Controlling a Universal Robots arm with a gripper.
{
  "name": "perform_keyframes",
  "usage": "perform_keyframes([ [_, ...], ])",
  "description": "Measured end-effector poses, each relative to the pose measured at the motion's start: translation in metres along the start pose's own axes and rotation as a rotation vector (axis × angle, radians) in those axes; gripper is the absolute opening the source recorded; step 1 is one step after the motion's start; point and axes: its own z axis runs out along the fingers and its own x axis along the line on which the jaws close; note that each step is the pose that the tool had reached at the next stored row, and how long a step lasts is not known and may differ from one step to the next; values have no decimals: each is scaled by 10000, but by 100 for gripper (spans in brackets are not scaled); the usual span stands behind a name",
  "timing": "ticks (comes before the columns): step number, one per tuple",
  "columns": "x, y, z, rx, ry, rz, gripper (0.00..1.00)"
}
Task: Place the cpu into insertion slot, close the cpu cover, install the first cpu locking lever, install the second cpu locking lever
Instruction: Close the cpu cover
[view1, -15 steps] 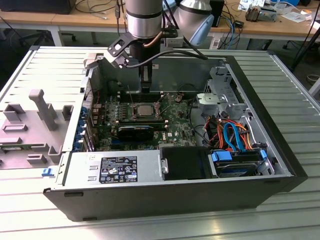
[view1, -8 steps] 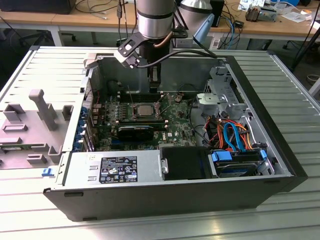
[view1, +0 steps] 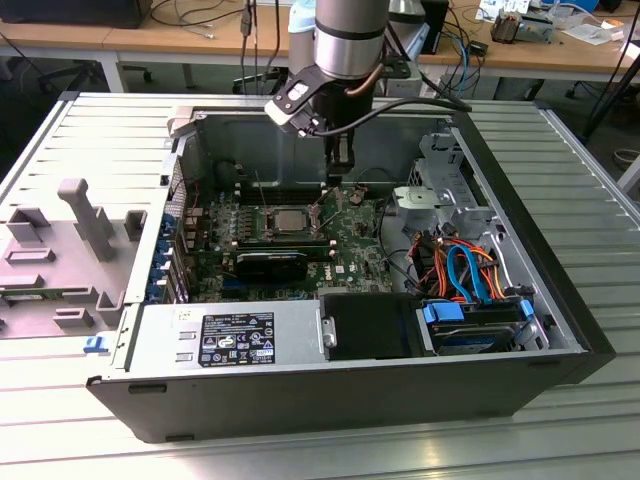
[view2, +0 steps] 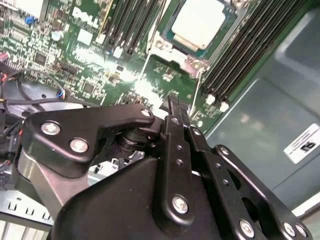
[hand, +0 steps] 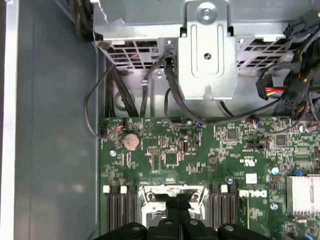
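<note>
The cpu (view2: 199, 21) lies seated in the insertion slot (view1: 270, 232), and the cpu cover (view2: 187, 57) looks folded down around it — so the first two steps seem done. Thin wire levers (view2: 146, 67) at the slot's sides stand raised, apparently unlatched. The end effector (view2: 176, 102) hovers just beside the slot, pressed together — whether on a lever, I cannot tell.

One open black computer case (view1: 330, 400) lies on one ribbed metal surface (view1: 580, 170). Inside are one green circuit board (hand: 225, 150), one square silver-topped cpu (view2: 200, 22) and two banks of long black memory slots (view2: 240, 55), one on either side of it. There is one round silver coin battery (hand: 131, 141), one finned silver heatsink (hand: 302, 195), one grey power supply box (view1: 160, 345) and one black tool (view2: 175, 104).
</note>
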Motion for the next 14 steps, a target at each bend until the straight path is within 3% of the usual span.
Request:
perform_keyframes([
  [2, 0, 62, 7, 22, -108, -2, 11],
  [4, 0, 104, 13, 44, -134, -62, 11],
  [14, 1, 226, 59, 90, -139, -402, 11],
])
